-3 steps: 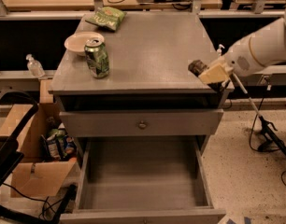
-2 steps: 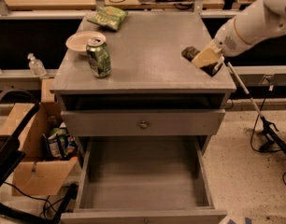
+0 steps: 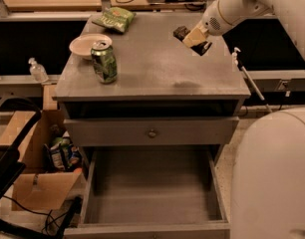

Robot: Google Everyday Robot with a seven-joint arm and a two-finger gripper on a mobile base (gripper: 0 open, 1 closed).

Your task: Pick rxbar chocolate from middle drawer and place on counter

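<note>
My gripper (image 3: 194, 39) hangs above the right back part of the grey counter (image 3: 157, 66), on the white arm that comes in from the upper right. It is shut on the rxbar chocolate (image 3: 182, 33), a small black bar that sticks out to the left of the tan fingers (image 3: 196, 36). The bar is held clear of the counter, and its shadow lies on the top below it. The middle drawer (image 3: 152, 195) is pulled out wide at the bottom, and its grey floor is bare.
A green soda can (image 3: 103, 61), a white bowl (image 3: 86, 45) and a green chip bag (image 3: 114, 19) sit on the counter's left side. A shut drawer front with a round knob (image 3: 151, 132) is above the open drawer. A cardboard box (image 3: 43, 180) stands at the left. My white body (image 3: 274, 178) fills the lower right.
The gripper has moved left and farther back, from the counter's right edge to over the counter, carrying the bar. The view has not shifted.
</note>
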